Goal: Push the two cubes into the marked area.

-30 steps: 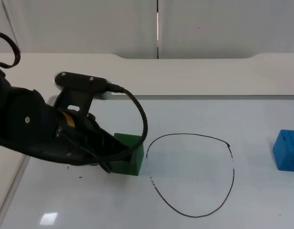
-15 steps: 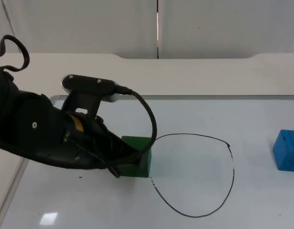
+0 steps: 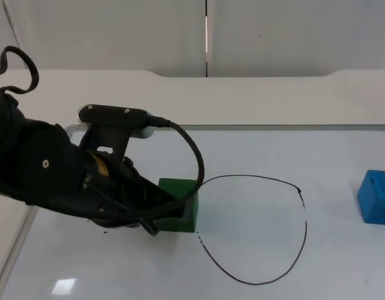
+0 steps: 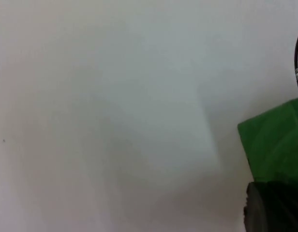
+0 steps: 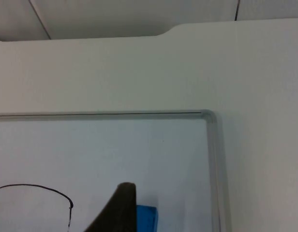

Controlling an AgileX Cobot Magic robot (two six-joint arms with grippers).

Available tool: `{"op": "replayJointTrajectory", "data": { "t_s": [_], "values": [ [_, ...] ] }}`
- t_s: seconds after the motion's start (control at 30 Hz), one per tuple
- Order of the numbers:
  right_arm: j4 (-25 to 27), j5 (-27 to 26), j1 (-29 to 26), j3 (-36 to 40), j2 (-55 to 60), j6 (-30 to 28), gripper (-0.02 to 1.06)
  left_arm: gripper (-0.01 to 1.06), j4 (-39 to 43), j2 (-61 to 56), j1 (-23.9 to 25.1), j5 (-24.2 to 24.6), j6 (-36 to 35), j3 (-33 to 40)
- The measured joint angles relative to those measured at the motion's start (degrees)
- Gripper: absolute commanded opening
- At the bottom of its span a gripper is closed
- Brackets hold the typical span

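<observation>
From the top view, there are two cubes on the table: one green cube (image 3: 179, 214) and one blue cube (image 3: 375, 197). There's one marked area (image 3: 255, 230), a hand-drawn black loop on the whiteboard surface (image 3: 342, 262). My left gripper (image 3: 152, 226) sits low on the board, right up against the green cube's near-left side. The green cube is just outside the loop, its right edge practically at the line. The blue one is over to the right on the board, well apart from the loop. I honestly can't tell how far my left fingers are spread, the arm covers them.

Left wrist view: the same green cube (image 4: 277, 145) sits right at one dark fingertip (image 4: 272, 208) of mine, looks like it's touching. The rest is bare white board. One fingertip doesn't tell me the gap.

Right wrist view: my right gripper hangs above the board's far right corner, waiting. One dark fingertip (image 5: 117, 208) pokes in, with the blue cube (image 5: 145, 218) just beside it and a bit of the loop line (image 5: 37, 191) nearby. The board's rounded frame corner (image 5: 209, 116) is there too. Can't tell that gripper's opening either.
</observation>
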Motion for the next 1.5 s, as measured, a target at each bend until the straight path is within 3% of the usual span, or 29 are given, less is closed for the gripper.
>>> {"op": "replayJointTrajectory", "data": {
  "t_s": [0.3,1.5],
  "values": [
    [0.00,-0.06,0.00,0.00,0.00,0.00,1.05,0.00,0.00,0.00,-2.64,-0.85,-0.67,0.00],
    [0.00,-0.06,0.00,0.00,0.00,0.00,1.05,0.00,0.00,0.00,-3.01,-1.11,-2.23,-2.82]
  ]
}}
